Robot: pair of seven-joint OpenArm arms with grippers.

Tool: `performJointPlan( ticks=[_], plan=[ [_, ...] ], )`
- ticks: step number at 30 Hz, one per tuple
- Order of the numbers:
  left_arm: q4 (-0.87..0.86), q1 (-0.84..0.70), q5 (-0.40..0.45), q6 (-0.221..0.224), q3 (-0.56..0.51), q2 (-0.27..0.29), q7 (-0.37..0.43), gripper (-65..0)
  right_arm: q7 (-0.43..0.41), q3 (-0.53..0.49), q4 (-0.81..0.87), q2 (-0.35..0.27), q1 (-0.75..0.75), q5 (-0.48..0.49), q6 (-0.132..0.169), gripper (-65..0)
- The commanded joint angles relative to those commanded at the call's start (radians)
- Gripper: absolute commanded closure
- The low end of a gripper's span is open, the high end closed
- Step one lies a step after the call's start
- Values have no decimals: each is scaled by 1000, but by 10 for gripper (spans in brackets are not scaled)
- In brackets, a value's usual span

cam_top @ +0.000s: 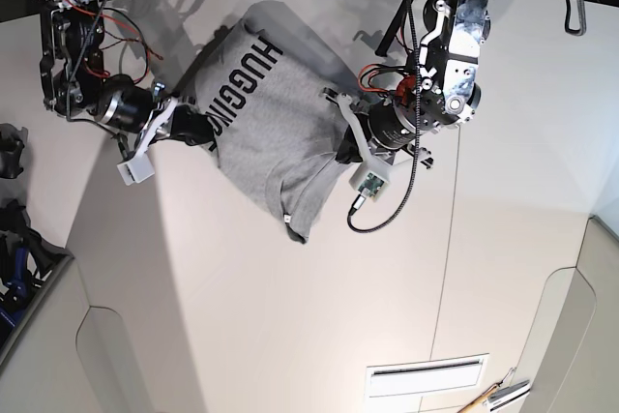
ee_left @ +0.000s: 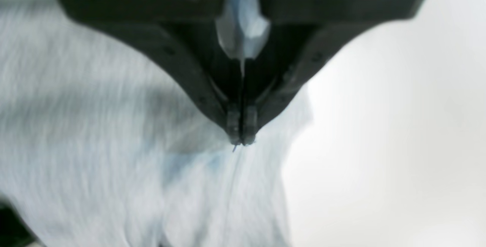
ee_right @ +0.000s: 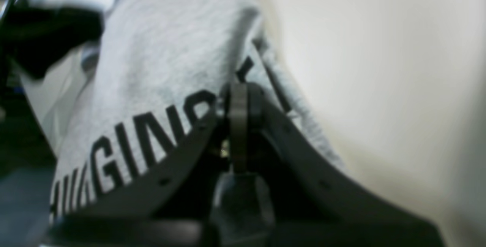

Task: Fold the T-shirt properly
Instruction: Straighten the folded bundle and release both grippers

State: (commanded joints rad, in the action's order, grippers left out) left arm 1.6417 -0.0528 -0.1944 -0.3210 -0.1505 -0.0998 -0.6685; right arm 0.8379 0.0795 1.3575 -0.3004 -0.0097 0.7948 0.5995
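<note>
The heather-grey T-shirt [cam_top: 280, 113] lies bunched on the white table [cam_top: 290, 316], with its black block lettering [cam_top: 235, 84] facing up near its left edge. My right gripper [cam_top: 205, 128] is shut on the shirt's left edge, beside the lettering [ee_right: 144, 140]. In the right wrist view the jaws [ee_right: 238, 91] pinch the grey fabric [ee_right: 171, 49]. My left gripper [cam_top: 338, 147] is shut on the shirt's right edge. In the left wrist view its tips [ee_left: 240, 140] pinch plain grey cloth [ee_left: 95, 144]. A corner of the shirt [cam_top: 295, 224] trails toward the front.
A camera cable [cam_top: 382, 210] dangles below the left wrist. Dark objects [cam_top: 10, 157] and a tray [cam_top: 24, 282] sit at the table's left edge. A vent slot [cam_top: 426, 376] and tools [cam_top: 493, 396] are at the front right.
</note>
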Motion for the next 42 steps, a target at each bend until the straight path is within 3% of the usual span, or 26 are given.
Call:
performJointPlan(
  ticks=[5,9,15,20,21,28,36,42],
  plan=[
    [-66,45,0,0,0,-1,-22,0,15,0,161,64,-105,-8,0,0],
    [62,36,-39,0,0,-27,-60,0,6,13,205,84,-96,-55,-1,0],
    [285,-108,-58,0,0,-133,-92,0,11,100,209,84,-96,-58,-1,0],
    [381,-255,-121,-27,0,-145,-129,0,12,161,209,64,-97,-58,-1,0],
    [378,-280,-126,-43,0,-145,-125,0,12,161,209,64,-98,-58,-1,0],
    [272,-289,-119,-42,-2,-144,-92,0,34,158,209,68,-105,-53,-1,0],
    [11,-59,-115,-42,-2,-145,-91,0,54,158,209,87,-154,21,-1,0],
    [-5,12,-77,-37,-2,-145,-93,0,68,151,209,146,-154,26,-1,0]
  ],
)
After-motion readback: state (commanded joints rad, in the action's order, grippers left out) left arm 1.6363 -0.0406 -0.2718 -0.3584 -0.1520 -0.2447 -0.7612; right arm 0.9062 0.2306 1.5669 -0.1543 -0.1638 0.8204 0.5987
